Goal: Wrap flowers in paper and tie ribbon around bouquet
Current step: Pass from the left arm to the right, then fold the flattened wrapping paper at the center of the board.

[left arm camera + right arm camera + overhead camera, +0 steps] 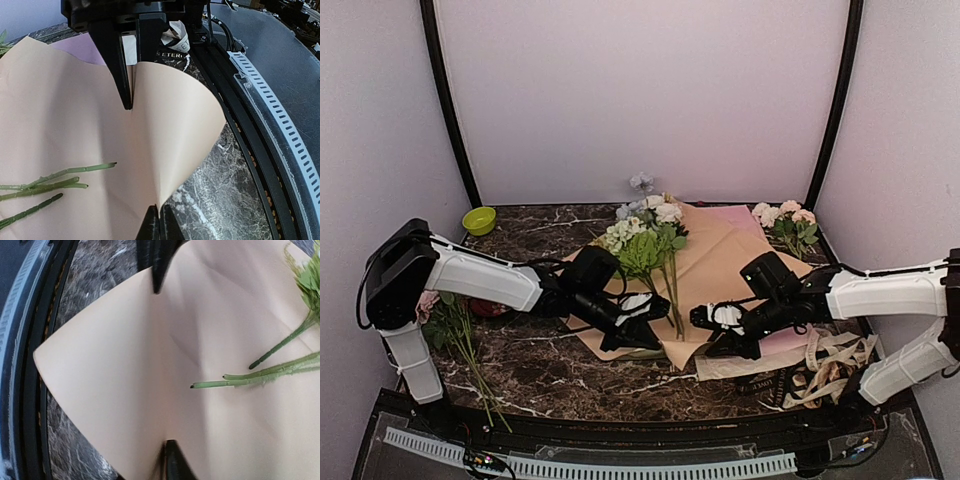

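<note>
the tan paper [65, 110], with flowers [645, 240] laid on it, is pinched at its folded edge by the left fingers [149, 229] and right fingers [176, 465].

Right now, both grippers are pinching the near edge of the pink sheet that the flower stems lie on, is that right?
Not quite: that sheet is the tan paper, not a pink one. The left wrist view shows the left gripper and the right gripper pinching it, with the flower stems lying on it.
</note>
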Available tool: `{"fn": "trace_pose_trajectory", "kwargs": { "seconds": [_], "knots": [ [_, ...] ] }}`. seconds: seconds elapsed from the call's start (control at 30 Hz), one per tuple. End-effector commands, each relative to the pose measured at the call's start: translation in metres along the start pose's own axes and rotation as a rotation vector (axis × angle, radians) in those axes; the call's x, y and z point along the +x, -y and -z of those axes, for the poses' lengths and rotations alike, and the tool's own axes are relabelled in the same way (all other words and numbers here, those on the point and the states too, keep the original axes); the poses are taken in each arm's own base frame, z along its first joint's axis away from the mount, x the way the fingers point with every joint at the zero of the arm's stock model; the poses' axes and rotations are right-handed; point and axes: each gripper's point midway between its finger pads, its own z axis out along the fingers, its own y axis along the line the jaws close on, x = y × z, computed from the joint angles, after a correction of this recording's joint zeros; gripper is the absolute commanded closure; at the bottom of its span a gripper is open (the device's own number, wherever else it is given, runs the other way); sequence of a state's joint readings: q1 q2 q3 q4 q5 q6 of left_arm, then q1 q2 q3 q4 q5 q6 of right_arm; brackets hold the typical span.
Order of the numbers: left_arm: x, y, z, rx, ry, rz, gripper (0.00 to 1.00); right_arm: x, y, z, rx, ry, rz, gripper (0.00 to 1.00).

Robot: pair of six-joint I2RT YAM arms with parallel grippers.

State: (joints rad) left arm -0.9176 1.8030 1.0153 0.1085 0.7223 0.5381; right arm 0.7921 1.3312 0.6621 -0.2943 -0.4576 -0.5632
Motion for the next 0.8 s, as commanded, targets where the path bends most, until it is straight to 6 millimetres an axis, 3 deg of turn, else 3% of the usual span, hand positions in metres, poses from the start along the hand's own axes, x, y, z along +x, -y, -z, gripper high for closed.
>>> {"fn": "trace_pose_trajectory", "kwargs": {
  "seconds": [0.0,0.07,0.13,0.2,0.3,0.47,0.57,0.67,0.77],
  "knots": [
    [-0.006,0.002,0.005,0.039,0.016,0.004,1.00,-0.024,0.012,0.010,-0.001,0.096,-0.015,0.97],
    [-0.007,-0.001,0.007,0.024,0.015,0.013,0.95,-0.030,0.014,0.012,-0.021,0.114,-0.030,1.00],
    [-0.005,-0.009,0.010,-0.029,0.002,0.057,0.65,-0.031,0.017,0.013,-0.047,0.113,-0.063,1.00],
    [-0.005,-0.009,0.017,-0.044,0.008,0.092,0.43,-0.032,0.024,0.013,-0.057,0.109,-0.114,1.00],
    [0.000,-0.004,0.024,-0.077,0.018,0.112,0.28,-0.035,0.038,0.013,-0.060,0.116,-0.185,1.00],
    [0.027,-0.011,0.026,-0.179,-0.031,0.185,0.27,-0.035,0.051,0.009,-0.073,0.104,-0.250,1.00],
    [0.040,-0.024,0.029,-0.273,-0.065,0.213,0.33,-0.032,0.057,0.006,-0.069,0.090,-0.277,1.00],
    [0.040,-0.020,0.031,-0.269,-0.054,0.227,0.43,-0.034,0.061,0.004,-0.076,0.094,-0.295,1.00],
    [0.035,-0.012,0.031,-0.240,-0.012,0.226,0.44,-0.033,0.067,0.001,-0.070,0.084,-0.313,1.00]
  ]
}}
